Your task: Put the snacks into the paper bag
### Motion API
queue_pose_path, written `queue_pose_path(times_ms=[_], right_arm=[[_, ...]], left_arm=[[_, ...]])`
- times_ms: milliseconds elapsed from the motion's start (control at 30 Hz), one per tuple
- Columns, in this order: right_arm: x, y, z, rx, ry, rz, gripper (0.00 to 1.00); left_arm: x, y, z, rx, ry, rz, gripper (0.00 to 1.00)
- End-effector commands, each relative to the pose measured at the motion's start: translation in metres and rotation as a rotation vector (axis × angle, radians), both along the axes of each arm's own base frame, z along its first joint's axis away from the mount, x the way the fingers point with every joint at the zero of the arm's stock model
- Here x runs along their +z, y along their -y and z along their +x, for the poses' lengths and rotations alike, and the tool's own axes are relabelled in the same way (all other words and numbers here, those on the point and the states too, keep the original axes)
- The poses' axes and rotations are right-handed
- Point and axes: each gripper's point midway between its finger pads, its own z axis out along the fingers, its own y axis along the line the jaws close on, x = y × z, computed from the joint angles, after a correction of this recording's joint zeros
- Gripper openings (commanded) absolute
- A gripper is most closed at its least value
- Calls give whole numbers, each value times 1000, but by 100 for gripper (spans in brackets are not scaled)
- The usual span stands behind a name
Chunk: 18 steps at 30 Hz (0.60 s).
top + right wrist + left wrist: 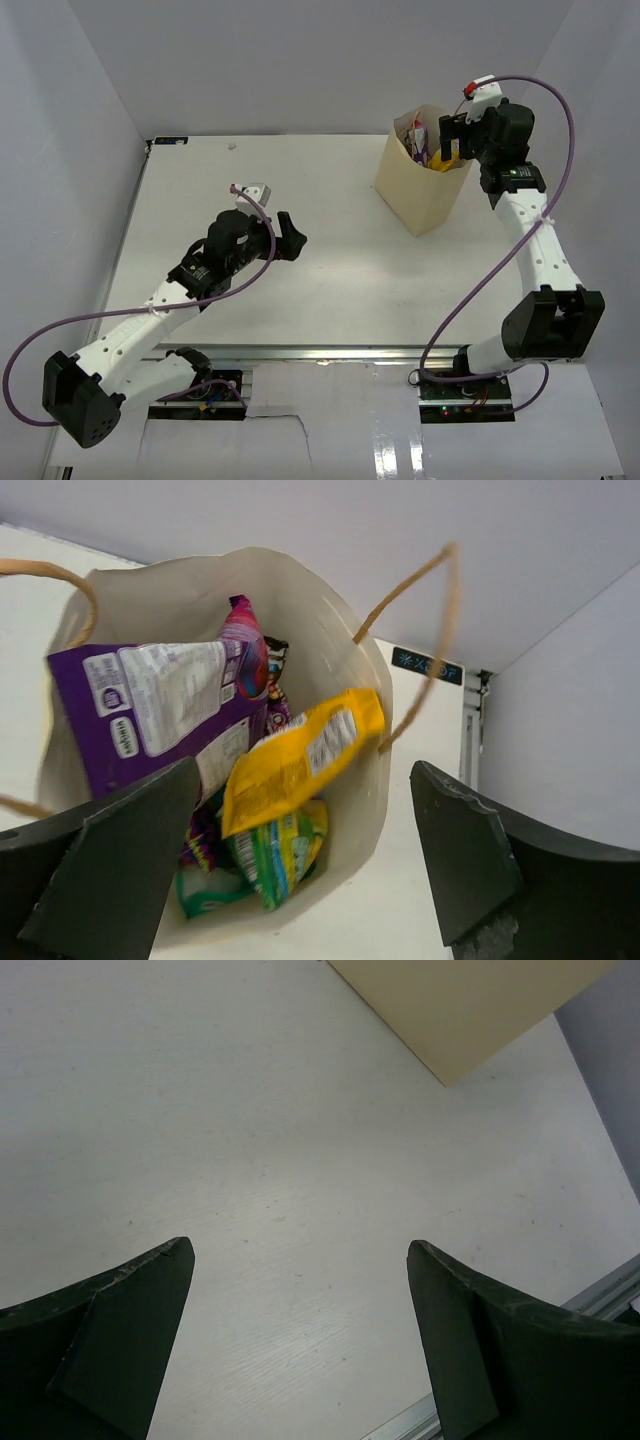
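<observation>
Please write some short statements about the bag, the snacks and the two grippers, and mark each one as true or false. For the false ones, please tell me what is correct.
1. The paper bag stands upright on the table. True.
2. The right gripper is shut on the yellow packet. False: its jaws are wide open above the bag's mouth, and the yellow packet is inside the bag, free of the fingers.
3. The left gripper holds a snack. False: it is open and empty over bare table.
4. A purple packet is inside the bag. True.
5. The bag stands below the left gripper. False: it stands at the far right of the table, under the right gripper.
</observation>
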Motion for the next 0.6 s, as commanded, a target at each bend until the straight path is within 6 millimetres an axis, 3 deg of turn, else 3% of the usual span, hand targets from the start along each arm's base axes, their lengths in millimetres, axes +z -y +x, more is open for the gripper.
queue_pose_path(times_ms=[0, 233, 267, 300, 367, 467, 500, 567], right_arm=[[54, -5, -37, 3, 57, 75, 90], [11, -23, -114, 82, -81, 170, 90], [14, -23, -128, 82, -60, 178, 90], [-8, -22, -135, 69, -103, 188, 90], [-27, -20, -152, 56, -142, 191, 90], [-39, -13, -167, 29, -154, 165, 90], [-51, -9, -170, 7, -174, 152, 90], [-53, -5, -174, 5, -157, 121, 90]], left_arm=[[26, -17, 2, 79, 42, -4, 98], [46, -33, -2, 130, 91, -5, 98], [48, -35, -4, 133, 93, -8, 98], [49, -37, -5, 138, 96, -6, 98], [50, -40, -9, 141, 95, -8, 98], [49, -44, -13, 148, 86, -12, 98], [49, -45, -15, 153, 85, -21, 98], [47, -48, -18, 164, 78, -27, 98]])
